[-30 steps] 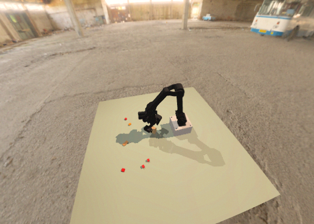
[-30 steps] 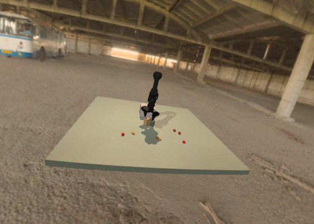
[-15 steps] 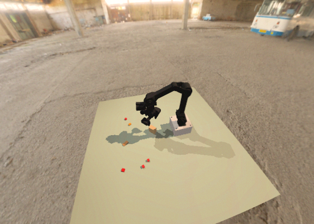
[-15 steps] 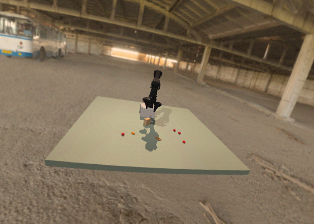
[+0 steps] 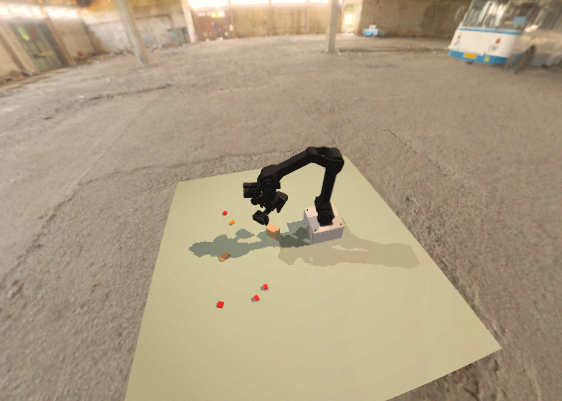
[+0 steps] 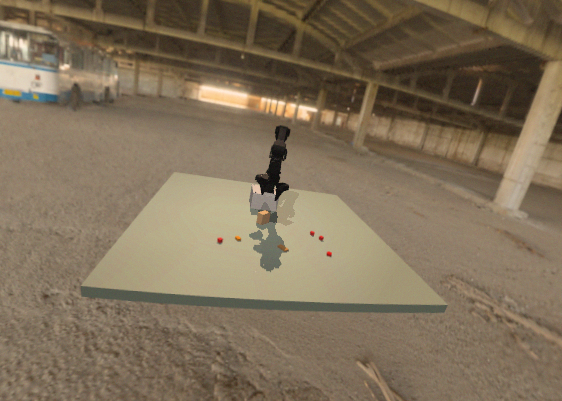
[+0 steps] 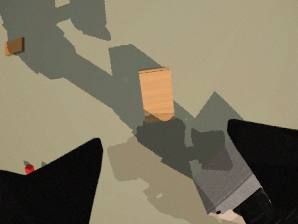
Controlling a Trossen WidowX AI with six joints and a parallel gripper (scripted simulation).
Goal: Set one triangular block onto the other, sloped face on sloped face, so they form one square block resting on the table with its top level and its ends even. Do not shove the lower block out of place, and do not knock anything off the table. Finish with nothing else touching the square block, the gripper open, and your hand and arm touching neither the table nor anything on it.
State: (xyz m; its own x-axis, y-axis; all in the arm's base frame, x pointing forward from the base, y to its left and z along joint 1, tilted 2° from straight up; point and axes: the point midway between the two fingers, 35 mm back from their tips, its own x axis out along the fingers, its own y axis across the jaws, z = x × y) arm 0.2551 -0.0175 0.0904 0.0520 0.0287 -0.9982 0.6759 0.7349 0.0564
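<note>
The two triangular blocks show as one light-brown, box-shaped block (image 5: pixel 273 232) (image 6: pixel 263 218) (image 7: pixel 158 94) on the table, just in front of the arm's base. In the wrist view its top looks flat, with a thin dark line near the far edge. The sloped faces are not visible, and the exact fit of the ends is too small to tell. My gripper (image 5: pixel 271 211) (image 6: pixel 271 189) (image 7: pixel 167 135) is wide open and empty. It hangs above the block, with a finger off to each side in the wrist view and neither touching it.
A small brown block (image 5: pixel 224 256) (image 6: pixel 283 248) (image 7: pixel 15 46) lies farther out. A small orange piece (image 5: pixel 232 222) (image 6: pixel 238 238) lies near a red cube (image 5: pixel 225 213) (image 6: pixel 220 240). Several other red cubes lie on the opposite side. The pale arm base (image 5: pixel 325 231) (image 6: pixel 263 202) stands close behind the block.
</note>
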